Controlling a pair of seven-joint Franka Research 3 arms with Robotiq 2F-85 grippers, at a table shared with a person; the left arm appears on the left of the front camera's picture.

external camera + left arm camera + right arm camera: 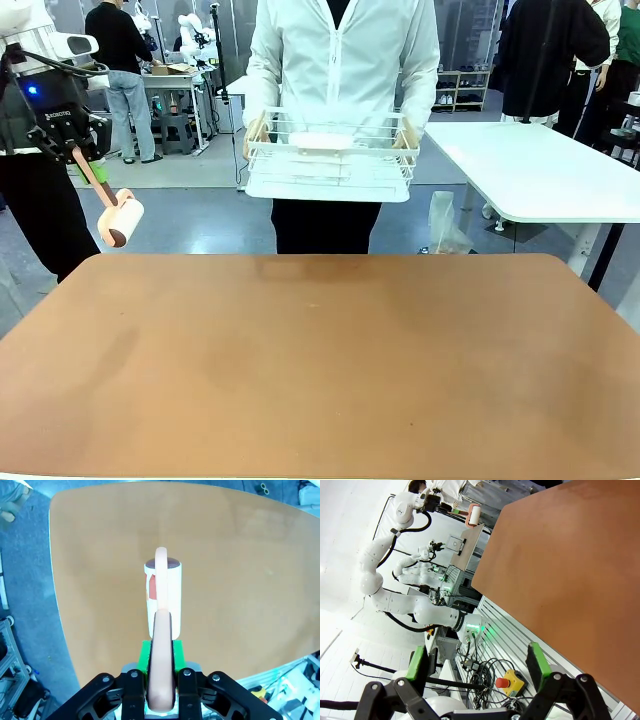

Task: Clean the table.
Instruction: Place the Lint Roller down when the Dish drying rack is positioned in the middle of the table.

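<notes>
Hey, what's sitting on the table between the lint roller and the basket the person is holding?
Nothing: in the front view the table is bare between the lint roller in the left claw and the person's white wire basket.

Front view: fixed, low at the robot's near edge of the table (320,370), facing across it to the person (345,60) holding a white wire basket (330,150) at the far side.
Left wrist view: close above the left gripper (161,680), looking down along a lint roller (162,595) onto the tabletop.
Right wrist view: rolled sideways, beside the table's edge.
Shared: tabletop in all three; the roller in all three.
</notes>
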